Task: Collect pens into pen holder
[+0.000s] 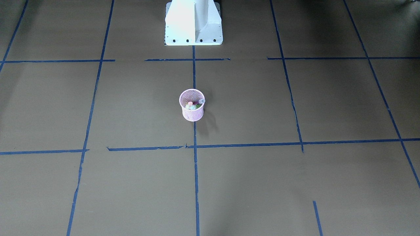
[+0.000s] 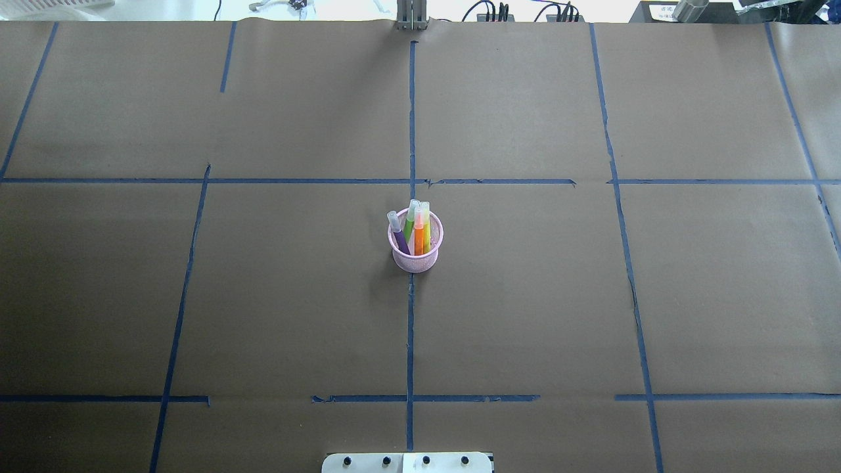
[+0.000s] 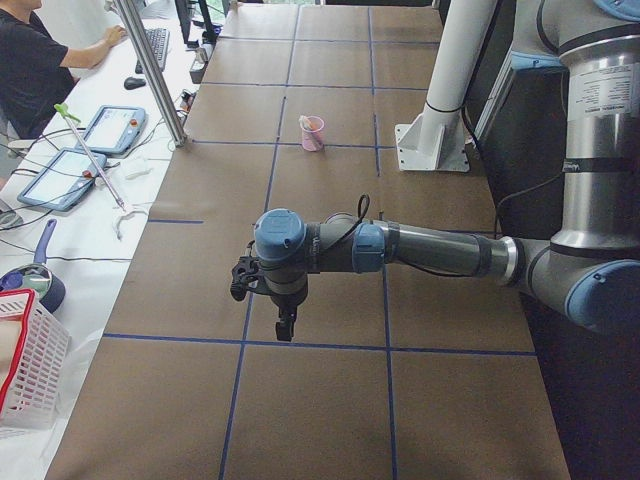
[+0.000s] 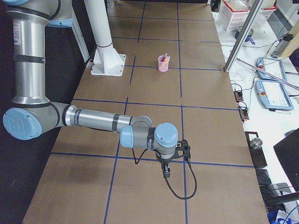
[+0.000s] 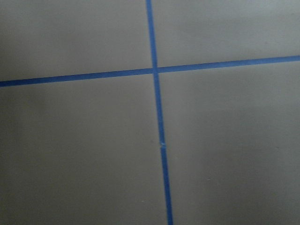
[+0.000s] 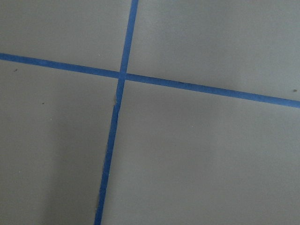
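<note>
**Both sets of fingers well apart from the filled pen holder**

1. Overhead view: the pen holder (image 2: 415, 261) stands upright on the tabletop (image 2: 263, 295). It contains the purple pen (image 2: 399, 238), the green pen (image 2: 410, 226), the orange pen (image 2: 418, 242) and a yellowish stick (image 2: 426, 233). Their pale cap ends rise above the rim.
2. Front-facing view: only the cap ends show inside the cup, and the body colours are hard to separate.
3. Side views only: the left fingers (image 3: 285, 326) and the right fingers (image 4: 166, 171) point down, well above the tabletop. Each is near a line of blue tape (image 5: 157, 117).
4. The pen holder sits far along the tabletop from both sets of fingers.
5. How far either set of fingers is parted cannot be told at this range, but neither grips anything.
6. Wrist views: these show only tabletop and crossing tape. The fingers are out of frame.
</note>
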Available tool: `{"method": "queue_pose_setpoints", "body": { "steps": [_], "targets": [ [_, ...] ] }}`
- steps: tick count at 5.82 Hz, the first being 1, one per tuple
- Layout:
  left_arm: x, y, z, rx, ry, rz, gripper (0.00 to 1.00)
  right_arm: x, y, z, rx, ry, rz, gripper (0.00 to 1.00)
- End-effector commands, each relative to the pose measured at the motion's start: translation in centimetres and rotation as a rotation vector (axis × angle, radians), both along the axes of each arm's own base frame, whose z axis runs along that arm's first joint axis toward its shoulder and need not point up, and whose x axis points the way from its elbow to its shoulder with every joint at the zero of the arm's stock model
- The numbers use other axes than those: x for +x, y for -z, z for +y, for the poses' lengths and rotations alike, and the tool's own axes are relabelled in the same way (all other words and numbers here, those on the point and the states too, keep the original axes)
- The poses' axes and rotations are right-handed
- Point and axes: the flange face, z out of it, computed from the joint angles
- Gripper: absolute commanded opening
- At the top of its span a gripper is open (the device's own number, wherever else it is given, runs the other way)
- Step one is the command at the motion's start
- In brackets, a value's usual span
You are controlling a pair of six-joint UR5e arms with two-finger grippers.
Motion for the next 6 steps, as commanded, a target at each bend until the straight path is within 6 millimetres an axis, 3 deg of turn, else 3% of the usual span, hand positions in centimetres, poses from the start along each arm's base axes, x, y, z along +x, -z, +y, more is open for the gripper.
{"method": "queue_pose_setpoints", "body": {
  "steps": [1, 4, 6],
  "targets": [
    [-0.6, -0.4, 2.3, -0.007, 0.004, -0.036, 1.00, -2.3, 0.6, -0.7, -0.023, 0.051, -0.008, 1.00],
    [-0.2, 0.4, 2.8, -0.031, 0.007, 0.019, 1.00, -2.6, 7.6, 1.6, -0.023, 0.118, -0.011, 1.00],
    [0.4, -0.9, 3.3, -0.062, 0.009, 0.084, 1.00, -2.2, 7.7, 1.8, -0.023, 0.130, -0.014, 1.00]
  ]
}}
